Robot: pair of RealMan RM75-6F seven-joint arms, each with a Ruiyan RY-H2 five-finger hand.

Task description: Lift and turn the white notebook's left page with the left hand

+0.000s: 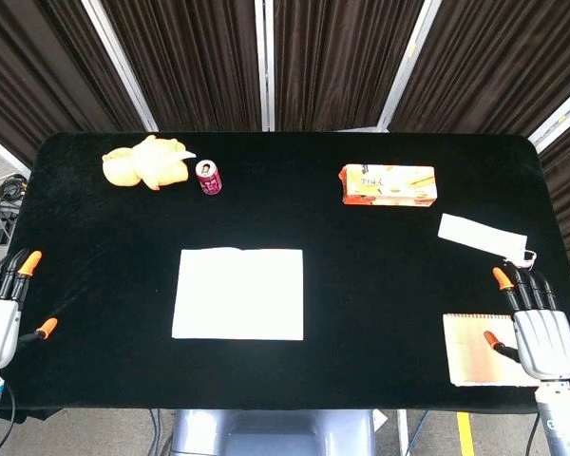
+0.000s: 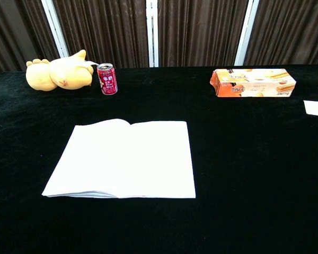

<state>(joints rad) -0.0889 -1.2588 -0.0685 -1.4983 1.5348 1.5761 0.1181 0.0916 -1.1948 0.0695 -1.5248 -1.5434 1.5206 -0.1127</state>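
Both my hands held nothing, fingers spread. My left hand (image 1: 0,309) hung off the table edge, well left of the white notebook (image 1: 237,294); my right hand (image 1: 539,328) sat far right of it, over a tan spiral pad (image 1: 475,350). Notebook lay open and flat mid-table, left page (image 2: 93,159) slightly bowed near the spine, untouched. Best approach, I judged: come in low from the notebook's left, catch only the top sheet at its outer edge, lift, then sweep toward the spine. Red can (image 1: 210,177) and yellow plush (image 1: 144,163) stood well behind it.
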